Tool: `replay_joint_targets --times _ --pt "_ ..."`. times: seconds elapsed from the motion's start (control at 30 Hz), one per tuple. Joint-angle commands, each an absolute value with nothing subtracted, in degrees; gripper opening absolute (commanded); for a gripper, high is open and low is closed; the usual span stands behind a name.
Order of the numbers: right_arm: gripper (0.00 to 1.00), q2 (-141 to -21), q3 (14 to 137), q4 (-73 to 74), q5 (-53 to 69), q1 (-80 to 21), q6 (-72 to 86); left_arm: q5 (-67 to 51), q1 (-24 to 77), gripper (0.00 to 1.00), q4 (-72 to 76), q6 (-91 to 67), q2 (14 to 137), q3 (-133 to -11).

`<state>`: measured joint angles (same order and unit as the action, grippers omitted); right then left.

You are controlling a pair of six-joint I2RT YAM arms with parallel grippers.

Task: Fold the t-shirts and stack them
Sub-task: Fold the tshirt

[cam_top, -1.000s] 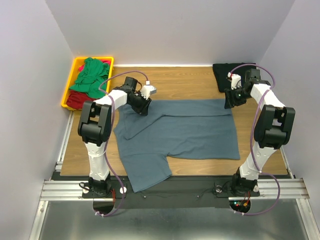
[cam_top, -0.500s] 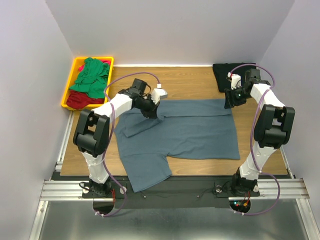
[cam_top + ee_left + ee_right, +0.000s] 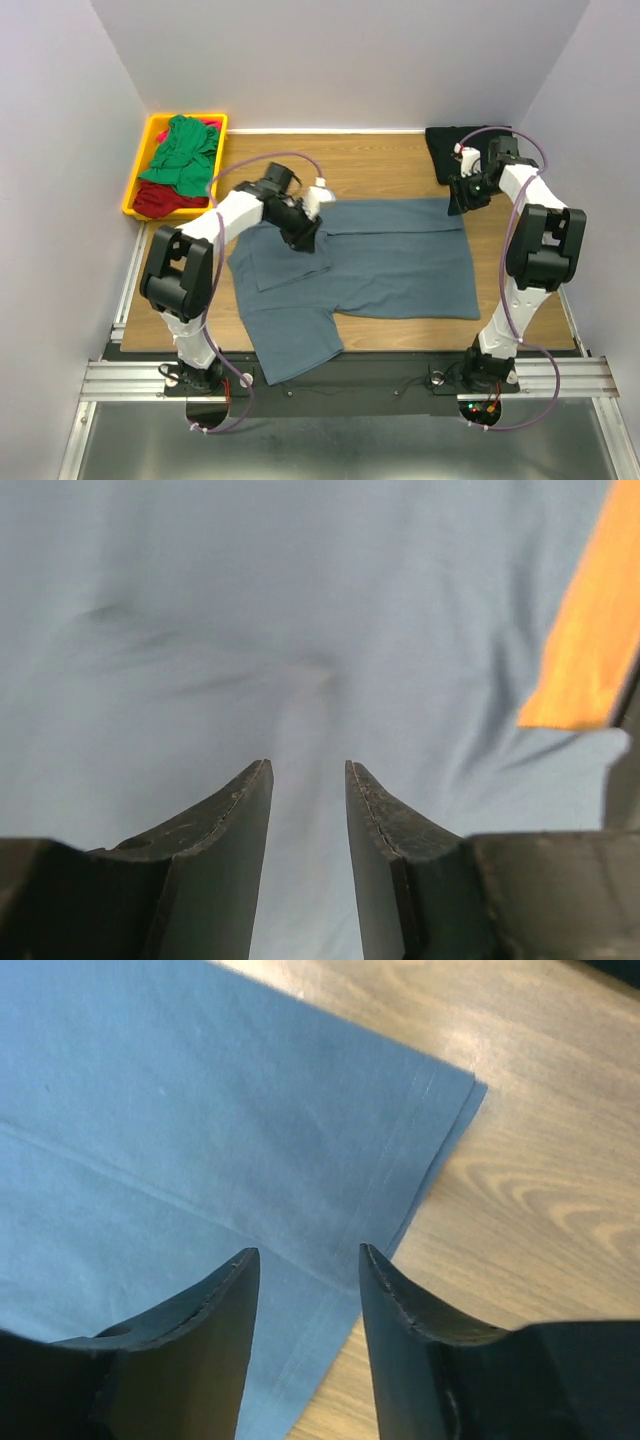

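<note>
The green t-shirt (image 3: 184,146) hides most of the red t-shirt (image 3: 158,201).

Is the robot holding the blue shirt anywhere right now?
No, nothing is held. Both are open: the left end effector sits over the blue-grey shirt, the right end effector over its corner.

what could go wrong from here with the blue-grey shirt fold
1. The left gripper is open close over the blue-grey shirt. Sweeping sideways could bunch or undo the folded-in far sleeve.
2. The right gripper is open above the shirt's far right corner, where two hem layers sit offset. It may pinch only one.
3. The near sleeve overhangs the near edge of the table and might drag the shirt off.
</note>
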<state>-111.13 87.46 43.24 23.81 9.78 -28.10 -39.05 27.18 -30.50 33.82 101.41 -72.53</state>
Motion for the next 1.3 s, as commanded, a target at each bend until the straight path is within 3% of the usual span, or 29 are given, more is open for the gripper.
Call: replay_joint_targets --times 0.0,0.23,0.57,0.7,0.83,1.27 --pt "0.48 -113.0 92.0 42.9 26.3 10.0 -25.7 -37.2 18.6 0.47 -28.0 31.7 98.7 -78.6" --pt "0.37 -120.7 99.7 42.2 25.4 8.8 -21.7 -28.4 8.6 0.47 -19.9 22.6 107.6 -85.0" --pt "0.36 -126.0 99.2 38.9 17.7 6.9 -20.6 -20.5 5.7 0.42 -15.2 18.4 116.8 -84.2" --pt "0.35 -126.4 96.8 38.1 13.9 6.8 -20.8 -17.7 4.0 0.36 -15.7 16.8 117.9 -81.4" --pt "0.35 -125.9 94.3 36.2 10.8 6.9 -20.8 -15.9 3.9 0.36 -15.2 17.5 116.5 -77.3" --pt "0.39 -135.9 107.1 34.5 11.2 5.9 -17.4 -15.9 3.9 0.36 -22.4 17.1 133.1 -104.0"
